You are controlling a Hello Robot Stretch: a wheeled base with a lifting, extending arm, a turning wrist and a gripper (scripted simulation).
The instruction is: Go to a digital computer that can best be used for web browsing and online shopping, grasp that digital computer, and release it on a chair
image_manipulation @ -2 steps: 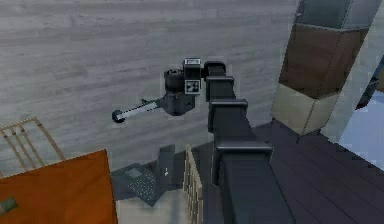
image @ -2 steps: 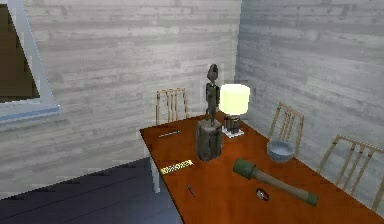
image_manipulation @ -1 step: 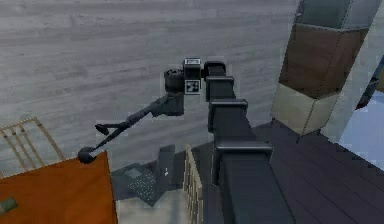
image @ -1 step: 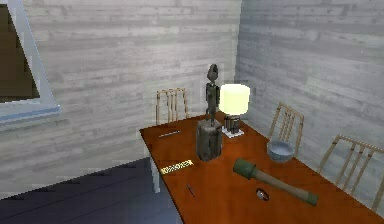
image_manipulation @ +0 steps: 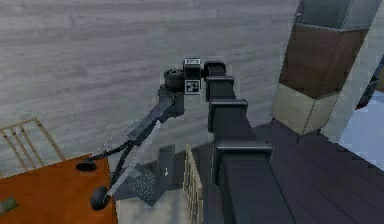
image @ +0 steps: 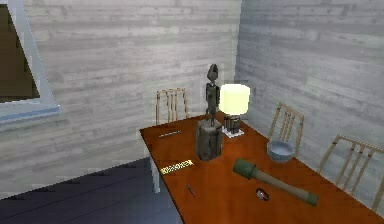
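In the arm side view my arm (image_manipulation: 235,140) rises from the bottom edge, with the gripper (image_manipulation: 94,182) reaching down and left toward an orange-brown table corner (image_manipulation: 45,195). Just right of the fingers (image_manipulation: 98,198) is a flat dark grey thing (image_manipulation: 150,183) that could be an open laptop. It sits beside a wooden slatted chair back (image_manipulation: 192,180); whether it rests on that chair's seat I cannot tell. I cannot tell whether the gripper holds anything. Another wooden chair (image_manipulation: 25,140) stands behind the table corner.
Ahead, an orange-brown table (image: 170,150) carries a dark statue (image: 210,125), a lit lamp (image: 235,100), a grey bowl (image: 281,152) and a long green object (image: 275,180). Wooden chairs (image: 171,103) (image: 287,122) (image: 352,160) ring it. Stacked cabinets (image_manipulation: 320,60) stand at the arm side view's right.
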